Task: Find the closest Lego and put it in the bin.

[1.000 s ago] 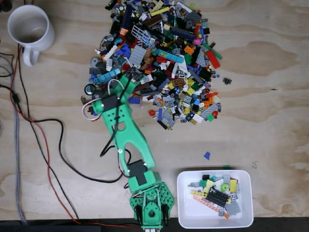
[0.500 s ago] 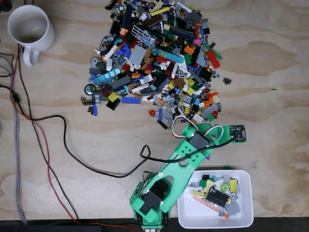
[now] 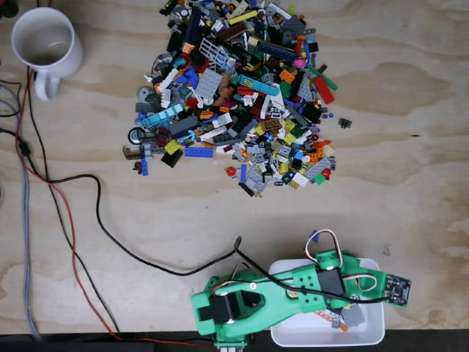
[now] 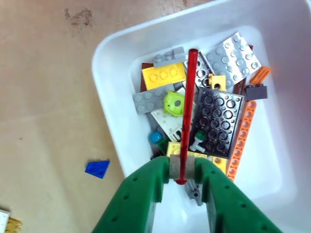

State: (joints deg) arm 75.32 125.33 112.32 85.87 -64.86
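Closest to the wrist cam, the green claw (image 4: 182, 170) is clenched on a thin red Lego rod (image 4: 187, 107), pinched at its near end betw. both tips. Rod sticks straight out ahead, held above the bin (image 4: 109, 73), over the pieces already inside; can't tell if its far end touches any of them.

Handling, as a guess: rod looks v. light, stiff, smooth hard plastic. Long and skinny, so likely to pivot or slip in a pinch at one end; a hold nearer the middle would prob. be steadier. Not fragile; a short drop should do no harm.

Bin contents, wrist view: yellow brick (image 4: 164, 75), lime round piece (image 4: 174, 103), grey plates, black studded plate (image 4: 217, 121), long orange holed beam (image 4: 242, 138) along the right side, small teal stud, a few others jumbled beneath.

Just left of the bin on the counter (image 4: 43, 97), a small blue wedge (image 4: 97, 168) lies alone.

Fixed view from above: arm reaches right from its base at the bottom edge, claw end over the bin (image 3: 289, 334). Farther up the counter, well apart from the bin, a big mixed Lego pile (image 3: 234, 95). Far top left, a white mug (image 3: 45, 42); black and red cables (image 3: 69, 220) trail down the left side.
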